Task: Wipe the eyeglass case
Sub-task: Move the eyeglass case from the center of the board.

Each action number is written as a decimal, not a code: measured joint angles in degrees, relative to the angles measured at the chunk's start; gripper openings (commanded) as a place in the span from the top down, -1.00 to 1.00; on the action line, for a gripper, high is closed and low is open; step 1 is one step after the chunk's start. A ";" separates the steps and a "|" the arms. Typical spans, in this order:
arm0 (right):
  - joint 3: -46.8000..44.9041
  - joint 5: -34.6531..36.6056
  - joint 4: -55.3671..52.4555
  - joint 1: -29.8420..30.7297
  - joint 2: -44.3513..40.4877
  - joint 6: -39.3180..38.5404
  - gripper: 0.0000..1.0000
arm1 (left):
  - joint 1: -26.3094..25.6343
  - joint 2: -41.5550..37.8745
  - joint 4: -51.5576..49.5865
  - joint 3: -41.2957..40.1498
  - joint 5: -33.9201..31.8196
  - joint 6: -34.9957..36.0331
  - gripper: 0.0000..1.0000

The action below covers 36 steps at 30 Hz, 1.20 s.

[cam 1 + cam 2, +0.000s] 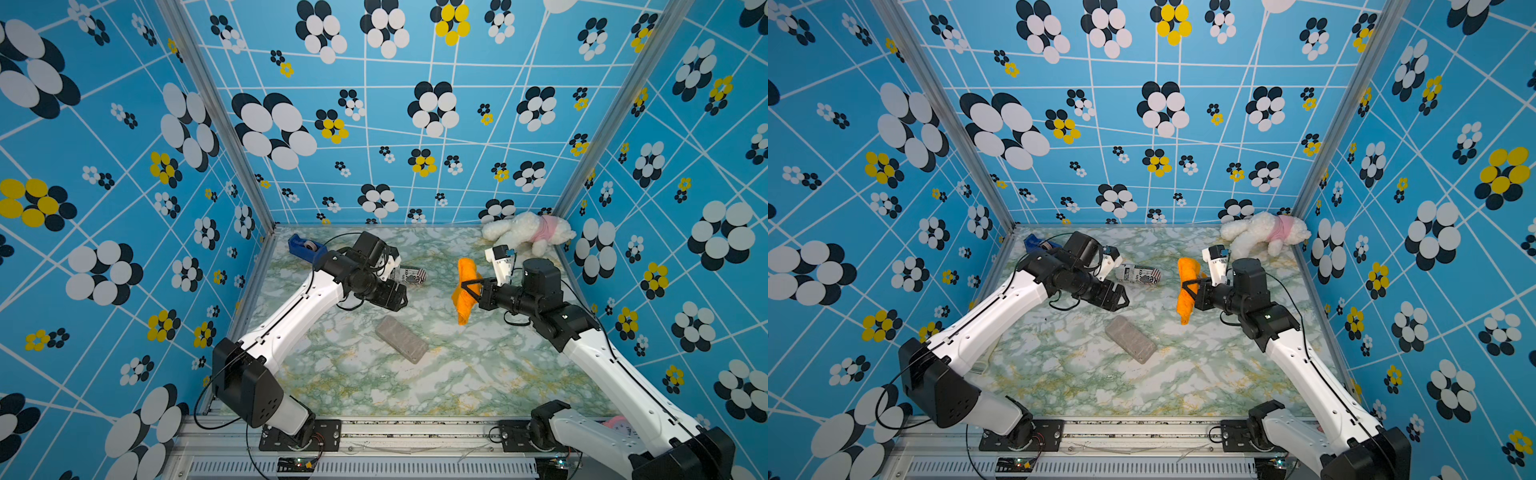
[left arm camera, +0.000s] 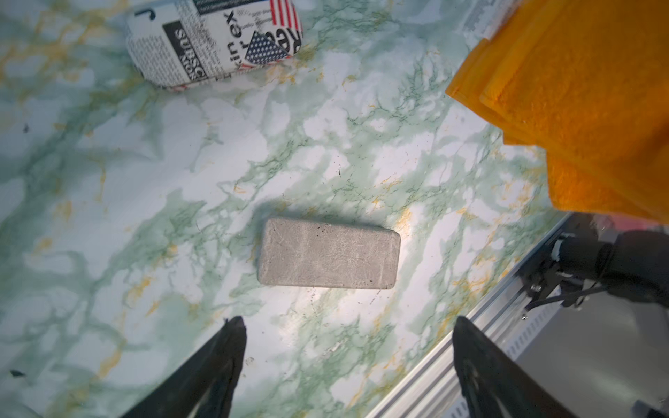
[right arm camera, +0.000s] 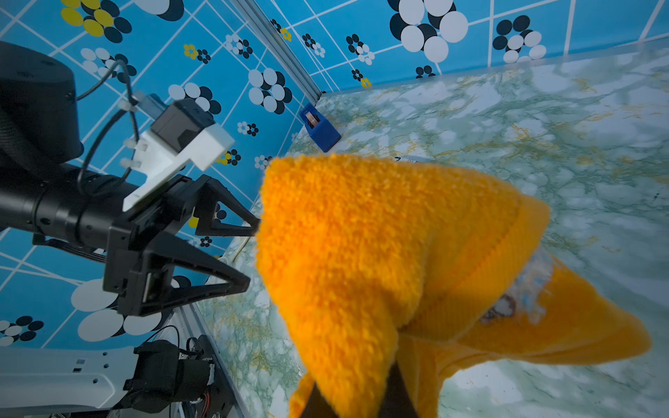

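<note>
Mid-table, the grey eyeglass case (image 1: 402, 339) (image 2: 328, 253) lies flat on the marble table (image 1: 374, 386), long axis diagonal, and nothing touches it. My left gripper (image 1: 402, 300) (image 2: 347, 322) hangs above and just behind it with the fingers spread wide and empty; the left wrist view shows the case in the gap ahead of both tips. My right gripper (image 1: 462, 286) (image 1: 1183, 284) is clenched on the orange cloth (image 1: 465, 266) (image 3: 362, 253), which is folded over and hangs to the right of the case, apart from it. I can't tell if the cloth's lower end reaches the table. A newsprint-patterned case (image 1: 411, 276) (image 2: 217, 43) sits behind the left gripper. A blue tape dispenser (image 1: 305, 247) is at the back left corner and a white plush toy (image 1: 528, 232) at the back right, both well apart from the grey case.
</note>
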 measured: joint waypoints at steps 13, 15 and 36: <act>0.37 0.24 -0.28 0.00 3.19 0.07 1.00 | -4.37 -6.29 9.09 -13.51 2.40 52.48 -0.83; 0.37 0.24 -0.28 0.00 3.19 -0.09 1.00 | -5.20 -3.61 8.39 -13.51 1.29 56.76 -0.83; -0.66 -0.20 0.17 -0.11 6.21 -2.71 1.00 | -8.61 13.42 9.27 -13.57 -2.93 72.37 -0.86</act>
